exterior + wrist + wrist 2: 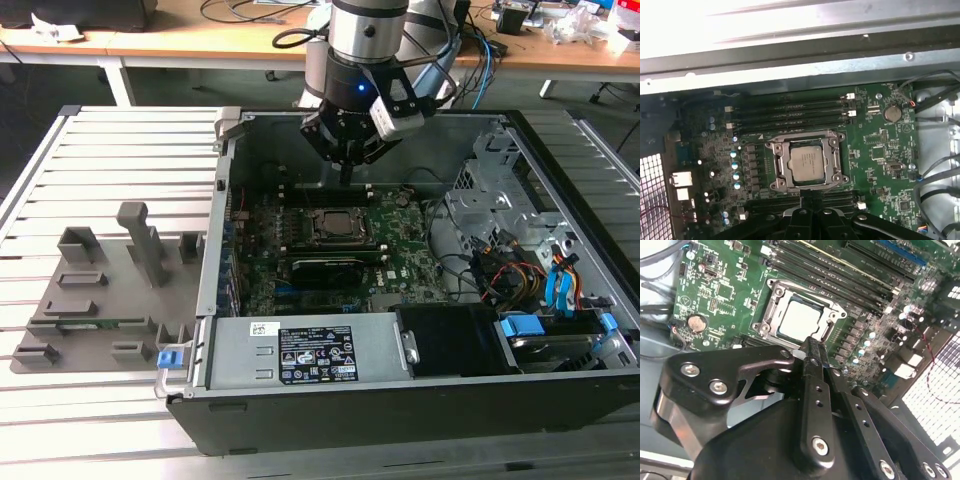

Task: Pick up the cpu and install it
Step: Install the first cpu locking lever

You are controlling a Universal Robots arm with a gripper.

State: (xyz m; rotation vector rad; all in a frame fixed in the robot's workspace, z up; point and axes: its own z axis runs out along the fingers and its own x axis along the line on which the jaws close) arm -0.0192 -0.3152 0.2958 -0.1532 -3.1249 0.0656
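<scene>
Over the socket frame's (772, 310) edge, the pincer (810, 342) hangs pinched together and empty, the cpu (799, 320) seated within.

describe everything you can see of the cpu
The cpu is a small, flat, square chip with a silvery metal top bearing faint print. It lies level in the socket on the green motherboard, with the socket's metal frame around its edges. The gripper hangs above the board close by, apart from the chip. Nothing holds it.
</scene>
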